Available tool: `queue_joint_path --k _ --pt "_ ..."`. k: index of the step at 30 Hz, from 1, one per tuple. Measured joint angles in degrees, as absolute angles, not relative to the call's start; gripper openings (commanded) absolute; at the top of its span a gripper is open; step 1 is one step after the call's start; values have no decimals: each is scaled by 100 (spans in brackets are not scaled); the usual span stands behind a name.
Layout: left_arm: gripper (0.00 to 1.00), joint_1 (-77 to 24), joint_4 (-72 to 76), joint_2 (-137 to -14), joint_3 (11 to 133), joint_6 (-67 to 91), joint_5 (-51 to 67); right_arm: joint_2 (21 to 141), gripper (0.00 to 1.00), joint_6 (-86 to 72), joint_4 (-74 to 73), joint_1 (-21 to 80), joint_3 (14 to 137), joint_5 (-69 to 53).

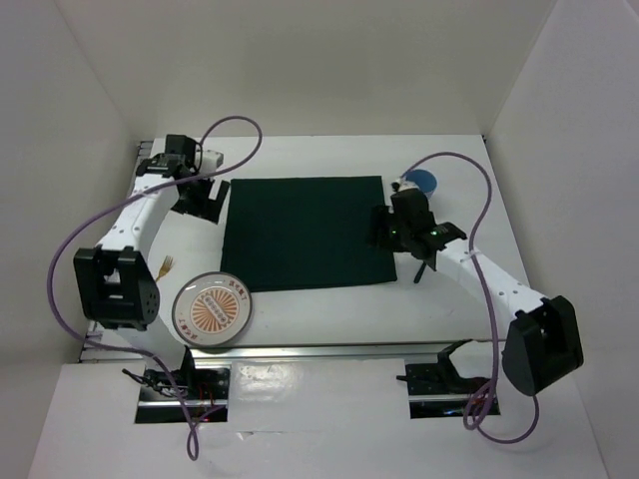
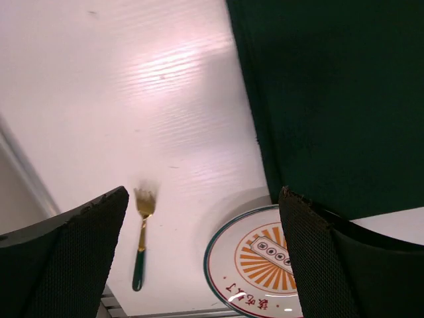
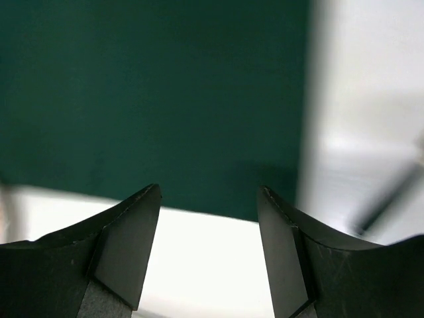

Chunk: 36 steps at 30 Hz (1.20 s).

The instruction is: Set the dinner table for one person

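While green mat (image 1: 305, 232) lay flat mid-table, both arms hung at its edges.
- Dinner table (image 1: 329, 309): white, walled, rail along near edge.
- Mat: square to rail, looked placed.
- Left gripper (image 2: 204, 195): jaws spread wide, empty, beside mat's far-left corner.
- Right gripper (image 3: 209, 192): jaws apart, nothing between, at mat's right edge.
- Plate (image 1: 212, 308): partly on mat, covering its near-left corner.
- Fork (image 1: 166, 265): left of plate.
- Judged step: clearing off mat. Lift straight up, avoid snagging cloth. Next, plate by rim onto mat centre.
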State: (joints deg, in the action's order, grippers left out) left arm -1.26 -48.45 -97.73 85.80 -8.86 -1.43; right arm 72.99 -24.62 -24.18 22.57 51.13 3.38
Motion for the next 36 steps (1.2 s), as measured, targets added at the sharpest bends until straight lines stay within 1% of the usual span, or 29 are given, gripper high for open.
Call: queue_joint_path --k 3,6,8,12,18,22,24,25,26,30,31,33,34,36 --pt "100 86 -4700 -9183 8276 -908 -329 7616 69 -2401 -2112 3142 5485 -80" --pt "100 486 -4587 -8744 7673 -937 -565 8468 69 -2486 -1492 4014 5911 -707" --pt "100 788 -4556 -8615 7242 -987 -676 9105 68 -2731 -891 4388 6010 -1267" --pt "100 1227 -4486 -8409 6501 -1066 -790 10138 67 -3199 -331 4744 6171 -1868" --pt "100 1538 -4394 -7730 5780 -1179 -764 11443 65 -3741 303 5142 7070 -2711" --pt "100 1761 -4241 -7572 5516 -1212 -735 11845 64 -3962 556 5293 7242 -3127" --pt "100 1863 -4193 -7572 5422 -1225 -720 12031 61 -4023 574 5315 7325 -3367" --pt "100 1907 -4195 -7570 5393 -1229 -714 12164 61 -4049 578 5312 7424 -3476" --pt "100 1966 -4189 -7570 5378 -1240 -701 12293 59 -4082 580 5312 7533 -3555" --pt "100 2097 -4156 -7557 5374 -1354 -631 12606 35 -4154 685 5312 7784 -3909" --pt "100 2126 -4147 -7553 5374 -1367 -620 12663 21 -4145 687 5312 7819 -3983" --pt "100 2171 -4143 -7542 5374 -1396 -613 12785 4 -4154 690 5312 7878 -4104" --pt "100 2189 -4141 -7533 5374 -1455 -611 12822 0 -4233 698 5310 7887 -4143" --pt "100 2224 -4141 -7509 5374 -1498 -611 12840 0 -4241 714 5310 7883 -4289"
